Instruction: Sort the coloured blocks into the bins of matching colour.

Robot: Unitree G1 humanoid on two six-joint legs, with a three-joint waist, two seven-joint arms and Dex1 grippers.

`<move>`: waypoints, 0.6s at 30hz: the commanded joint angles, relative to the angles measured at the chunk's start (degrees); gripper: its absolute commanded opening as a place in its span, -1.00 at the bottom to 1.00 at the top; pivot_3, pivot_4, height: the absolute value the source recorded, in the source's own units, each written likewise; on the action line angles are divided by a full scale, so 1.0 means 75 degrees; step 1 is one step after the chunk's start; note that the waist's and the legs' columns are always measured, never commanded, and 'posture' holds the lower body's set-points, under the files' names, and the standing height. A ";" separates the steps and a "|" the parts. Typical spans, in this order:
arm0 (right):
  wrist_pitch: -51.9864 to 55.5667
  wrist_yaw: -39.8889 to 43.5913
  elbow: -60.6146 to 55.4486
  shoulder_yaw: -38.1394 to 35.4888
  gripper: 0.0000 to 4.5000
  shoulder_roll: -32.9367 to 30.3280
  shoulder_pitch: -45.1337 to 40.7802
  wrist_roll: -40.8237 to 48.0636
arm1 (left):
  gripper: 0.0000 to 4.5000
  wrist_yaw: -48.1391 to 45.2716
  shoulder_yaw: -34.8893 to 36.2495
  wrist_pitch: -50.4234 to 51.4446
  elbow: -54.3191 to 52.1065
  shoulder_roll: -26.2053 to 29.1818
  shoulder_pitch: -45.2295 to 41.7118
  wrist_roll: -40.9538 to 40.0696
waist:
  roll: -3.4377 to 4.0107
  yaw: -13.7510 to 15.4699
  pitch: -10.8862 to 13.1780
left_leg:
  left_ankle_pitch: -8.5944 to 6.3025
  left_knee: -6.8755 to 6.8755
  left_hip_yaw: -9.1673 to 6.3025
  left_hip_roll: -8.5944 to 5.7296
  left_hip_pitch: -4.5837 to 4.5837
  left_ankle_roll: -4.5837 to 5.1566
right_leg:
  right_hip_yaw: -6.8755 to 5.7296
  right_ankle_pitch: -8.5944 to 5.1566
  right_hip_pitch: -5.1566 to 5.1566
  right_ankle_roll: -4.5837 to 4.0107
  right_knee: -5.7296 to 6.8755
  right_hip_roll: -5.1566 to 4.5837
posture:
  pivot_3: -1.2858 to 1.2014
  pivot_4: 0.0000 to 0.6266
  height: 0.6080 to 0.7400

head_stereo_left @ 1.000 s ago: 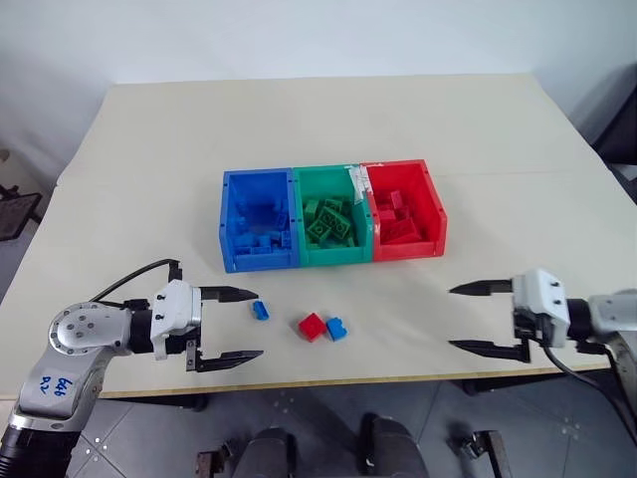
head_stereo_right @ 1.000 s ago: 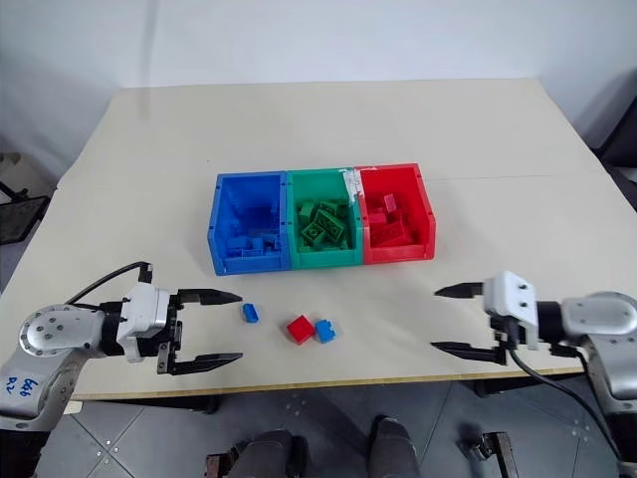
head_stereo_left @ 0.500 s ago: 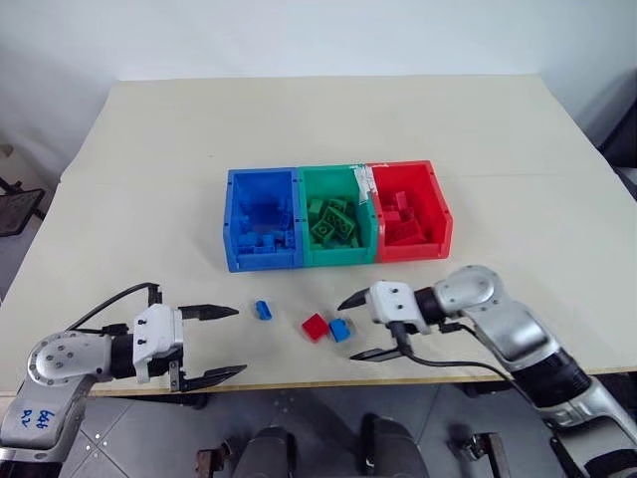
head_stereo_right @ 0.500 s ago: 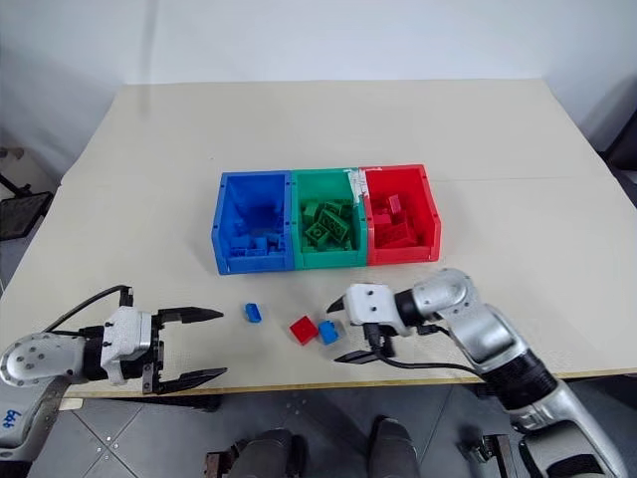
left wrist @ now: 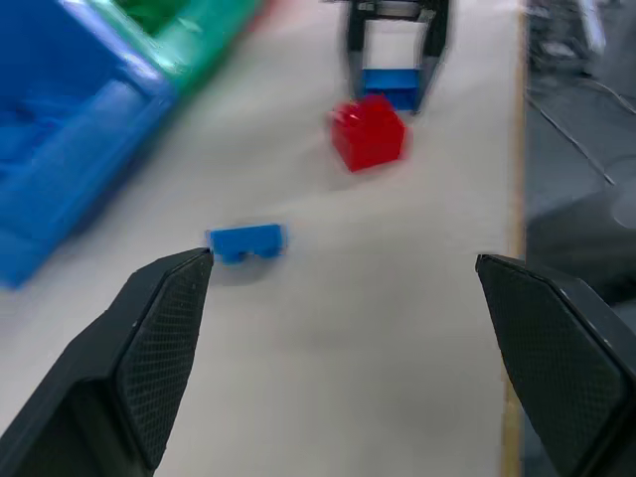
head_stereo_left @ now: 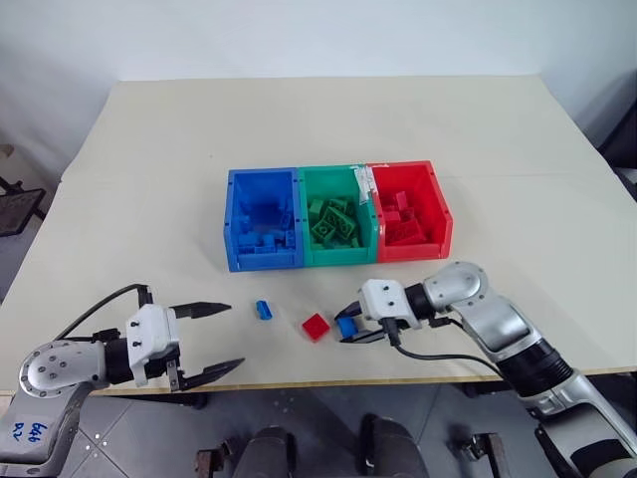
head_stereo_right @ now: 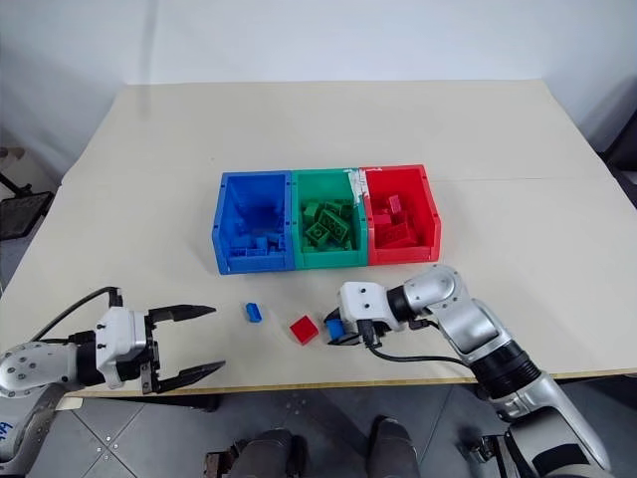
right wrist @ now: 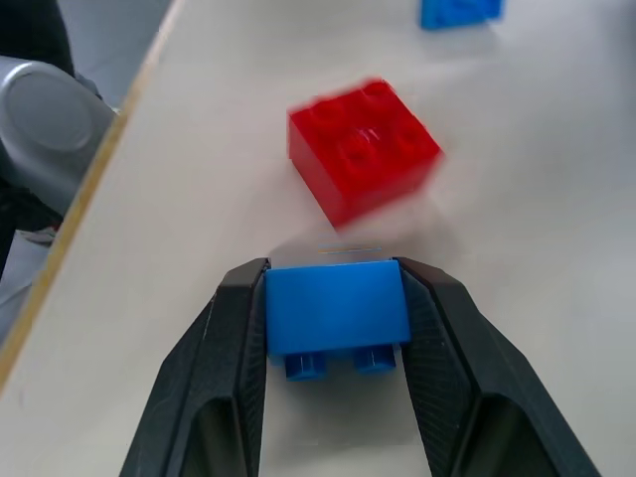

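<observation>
Three joined bins stand mid-table: blue [head_stereo_left: 264,262], green [head_stereo_left: 338,257] and red [head_stereo_left: 416,251], each holding several blocks of its own colour. In front of them a small blue block [head_stereo_left: 263,310] and a red block [head_stereo_left: 316,327] lie loose on the table. My right gripper [head_stereo_left: 347,328] is shut on another blue block [right wrist: 336,308], low over the table just right of the red block [right wrist: 363,149]. My left gripper [head_stereo_left: 236,336] stands open near the front edge, left of the small blue block [left wrist: 246,240], with nothing between its fingers.
The beige table [head_stereo_left: 328,119] stretches bare behind the bins. Its front edge [head_stereo_left: 299,383] runs close below both grippers. A white tag [head_stereo_left: 363,184] sits on the rim between the green and red bins.
My right arm swung in from the right side to the loose blocks and shut on the blue block beside the red one. The left gripper drifted slightly left and stayed open.
</observation>
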 commanded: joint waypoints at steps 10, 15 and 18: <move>0.0953 -0.3128 0.2312 -0.1103 -0.34 0.3126 -0.3555 0.0415 | 1.00 0.1428 0.1199 0.0342 -0.0281 -0.0763 0.0367 -0.0297 | 0.0003 -0.0284 -0.0003 | -0.0002 -0.0014 -0.0004 0.0018 0.0009 -0.0026 | -0.0010 -0.0004 -0.0031 -0.0012 0.0046 0.0013 | 0.03 -0.52 1.00; 0.0366 -0.3385 0.3710 -0.1389 -0.18 0.3855 -0.4241 0.0376 | 1.00 0.1467 0.1226 0.0286 -0.0286 -0.0833 0.0490 -0.0245 | -0.0012 -0.0225 -0.0011 | -0.0020 -0.0013 -0.0016 0.0009 -0.0003 -0.0012 | -0.0023 -0.0003 -0.0028 -0.0012 0.0038 0.0012 | 0.03 -0.52 1.00; 0.0130 -0.3404 0.4330 -0.1424 0.24 0.4022 -0.4425 0.0285 | 1.00 0.1473 0.1183 0.0279 -0.0375 -0.0848 0.0602 -0.0218 | -0.0011 -0.0298 -0.0011 | -0.0024 -0.0016 -0.0011 0.0012 -0.0004 -0.0013 | -0.0033 -0.0004 -0.0028 -0.0012 0.0032 0.0012 | 0.03 -0.52 1.00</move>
